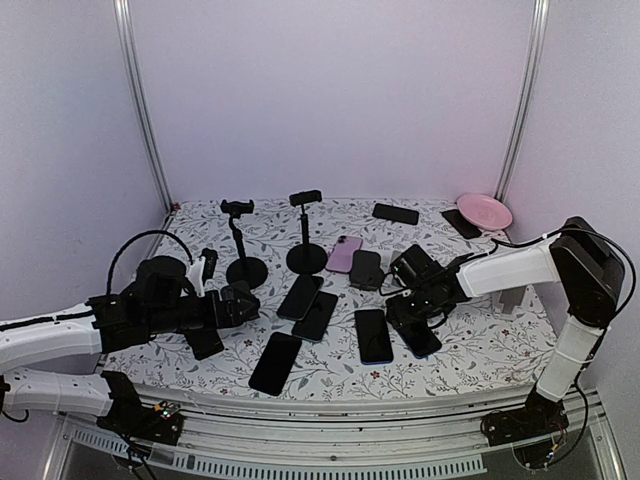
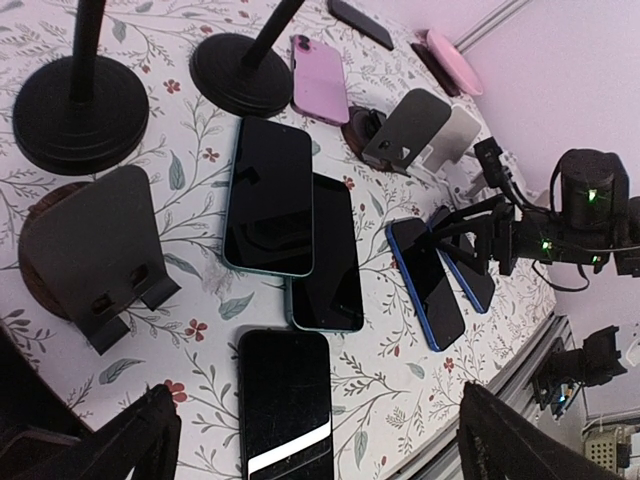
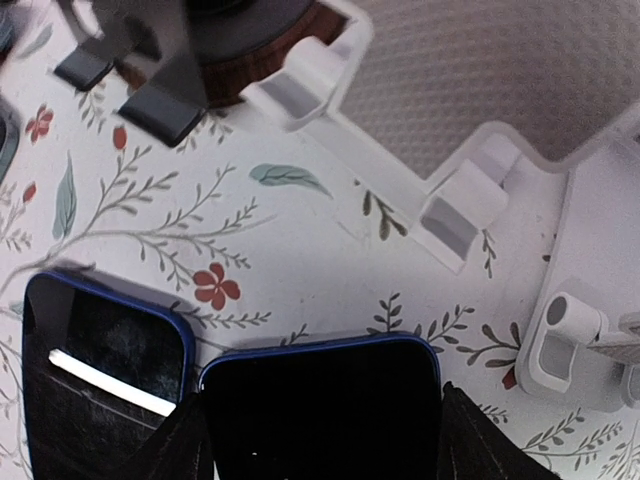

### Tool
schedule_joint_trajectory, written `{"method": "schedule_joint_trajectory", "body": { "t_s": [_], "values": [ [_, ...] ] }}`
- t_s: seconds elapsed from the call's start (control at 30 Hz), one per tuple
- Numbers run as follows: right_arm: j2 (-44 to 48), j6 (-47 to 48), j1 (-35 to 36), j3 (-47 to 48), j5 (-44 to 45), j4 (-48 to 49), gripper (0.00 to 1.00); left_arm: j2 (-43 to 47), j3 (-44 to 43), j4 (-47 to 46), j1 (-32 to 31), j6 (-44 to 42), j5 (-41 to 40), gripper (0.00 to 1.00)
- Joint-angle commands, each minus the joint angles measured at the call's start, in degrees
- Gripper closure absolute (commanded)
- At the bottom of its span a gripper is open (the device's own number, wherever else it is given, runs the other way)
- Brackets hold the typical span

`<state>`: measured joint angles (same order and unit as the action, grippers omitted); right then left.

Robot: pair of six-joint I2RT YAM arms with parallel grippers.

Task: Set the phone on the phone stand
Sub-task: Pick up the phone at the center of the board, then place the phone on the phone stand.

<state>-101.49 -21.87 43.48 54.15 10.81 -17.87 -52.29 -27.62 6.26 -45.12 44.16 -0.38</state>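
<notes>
Phone [image 3: 320, 420]: blue-edged, lies flat, screen up, on the flowered table [image 3: 300, 240]. A second phone [image 3: 100, 400] sits just beside it and a white stand [image 3: 450, 200] is near ahead. Right gripper [image 3: 320, 455] straddles its two long edges; firm grip or not, cannot tell. Left gripper [image 2: 315, 445] spread wide, empty. Judged stiff, fairly light, glass slick and breakable; take by the edges, not the faces.

L gripper [image 1: 250, 298]: raised, front-L of table, near tall stand [image 1: 243, 245] base.
R gripper [image 1: 408, 312]: angled down over dark phone [image 1: 425, 343], front-R.
2nd tall stand [image 1: 305, 235]: mid-table, just beside pink phone [image 1: 343, 254].
Plate [image 1: 485, 211]: pink, back-R corner.
</notes>
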Motion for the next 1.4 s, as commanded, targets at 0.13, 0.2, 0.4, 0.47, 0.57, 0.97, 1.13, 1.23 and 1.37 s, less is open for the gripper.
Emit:
{"method": "schedule_joint_trajectory", "body": {
  "t_s": [0.13,0.2,0.4,0.47,0.57,0.97,1.13,1.23,1.37],
  "values": [
    [2.1,-1.7,0.3,-1.7,0.8,-5.1,0.45,0.1,-1.4,-0.3,0.7,-0.4,0.5,0.03],
    [4.3,-2.0,0.4,-1.4,1.9,-5.2,0.45,0.1,-1.2,-0.5,0.7,-0.3,0.6,0.03],
    [12.2,-3.3,0.4,-1.1,5.4,-4.6,0.46,0.0,-0.6,-1.3,0.7,0.0,0.7,0.03],
    [14.2,-3.8,0.3,-0.9,7.4,-4.5,0.46,0.0,-0.4,-1.5,0.7,0.1,0.8,0.03],
    [15.6,-4.3,0.3,-0.1,10.6,-4.8,0.46,-0.1,-0.2,-1.8,0.7,0.2,1.0,0.04],
    [20.6,-10.1,0.3,0.1,28.0,1.0,0.47,0.4,0.2,-1.9,0.7,0.4,1.3,0.03],
    [20.7,-9.5,-0.2,0.3,31.6,6.7,0.47,0.8,0.3,-1.6,0.7,0.3,1.3,0.03],
    [20.1,-9.0,-2.0,0.2,32.6,9.9,0.45,0.9,0.0,-1.5,0.7,0.2,1.3,0.03],
    [19.0,-7.2,-3.7,-0.8,34.6,15.0,0.44,1.0,-0.1,-1.3,0.7,0.2,1.4,0.03]
  ]
}}
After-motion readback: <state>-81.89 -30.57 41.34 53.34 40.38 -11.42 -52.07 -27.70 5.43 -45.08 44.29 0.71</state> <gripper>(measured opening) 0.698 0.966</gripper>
